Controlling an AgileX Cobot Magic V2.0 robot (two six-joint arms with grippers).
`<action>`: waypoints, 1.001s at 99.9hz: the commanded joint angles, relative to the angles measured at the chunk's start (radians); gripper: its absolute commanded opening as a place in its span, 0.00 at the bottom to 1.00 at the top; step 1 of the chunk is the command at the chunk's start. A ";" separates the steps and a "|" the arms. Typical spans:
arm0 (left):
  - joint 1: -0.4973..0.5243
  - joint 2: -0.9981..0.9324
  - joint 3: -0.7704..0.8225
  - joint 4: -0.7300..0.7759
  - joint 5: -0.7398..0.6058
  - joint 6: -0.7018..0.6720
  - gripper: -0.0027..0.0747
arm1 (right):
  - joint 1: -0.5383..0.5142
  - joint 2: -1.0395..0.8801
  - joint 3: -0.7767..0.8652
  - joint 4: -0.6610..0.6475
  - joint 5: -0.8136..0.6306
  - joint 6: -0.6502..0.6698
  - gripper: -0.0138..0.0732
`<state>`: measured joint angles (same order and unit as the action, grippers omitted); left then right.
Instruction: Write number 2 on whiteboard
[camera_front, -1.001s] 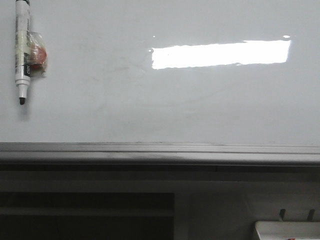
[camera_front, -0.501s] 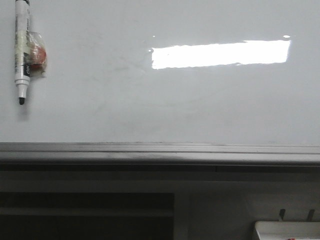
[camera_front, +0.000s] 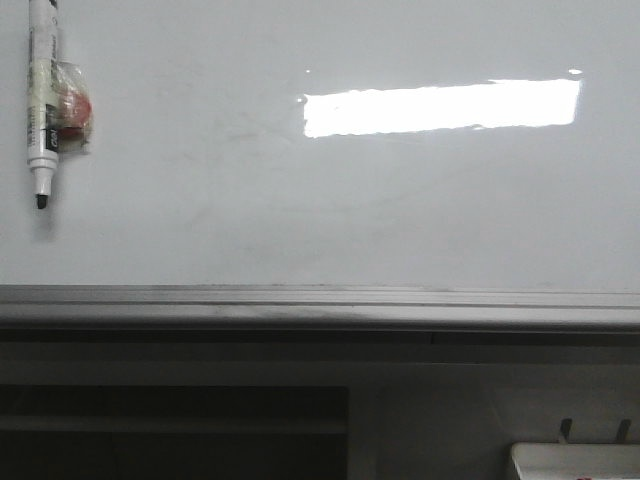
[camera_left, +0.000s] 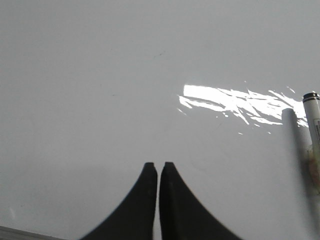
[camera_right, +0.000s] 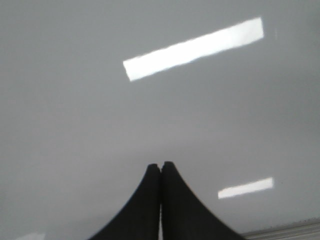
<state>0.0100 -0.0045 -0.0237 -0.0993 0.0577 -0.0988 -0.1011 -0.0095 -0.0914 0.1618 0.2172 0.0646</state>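
Left gripper (camera_left: 158, 167) points at the whiteboard (camera_left: 100, 90), its two black fingers (camera_left: 145, 200) pressed together with only a thin slit between, nothing held. Board surface is blank grey-white with a bright broken light reflection (camera_left: 235, 102). A marker (camera_left: 313, 130), white barrel with black end, sits at the frame edge beside the reflection, its shadow alongside it.

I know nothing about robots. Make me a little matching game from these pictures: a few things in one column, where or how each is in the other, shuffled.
Things:
1. marker
2. whiteboard
3. left gripper
4. small white tray

Descriptions:
A. shut, holding nothing
B. uncapped, tip down, at the board's upper left
C. no digit on it yet
D. lower right corner of the front view

Pairs: 1-B, 2-C, 3-A, 4-D
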 joint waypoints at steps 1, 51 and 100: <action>-0.005 -0.019 -0.079 0.010 0.015 -0.007 0.01 | -0.006 0.049 -0.137 0.004 0.135 -0.012 0.09; -0.005 0.039 -0.297 -0.019 0.132 -0.007 0.14 | -0.006 0.325 -0.362 0.019 0.397 -0.012 0.09; -0.050 0.106 -0.213 -0.041 -0.104 -0.002 0.46 | -0.006 0.325 -0.360 0.022 0.347 -0.017 0.09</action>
<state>-0.0083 0.0557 -0.1976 -0.1796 0.0413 -0.1012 -0.1011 0.2989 -0.4181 0.1744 0.6371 0.0629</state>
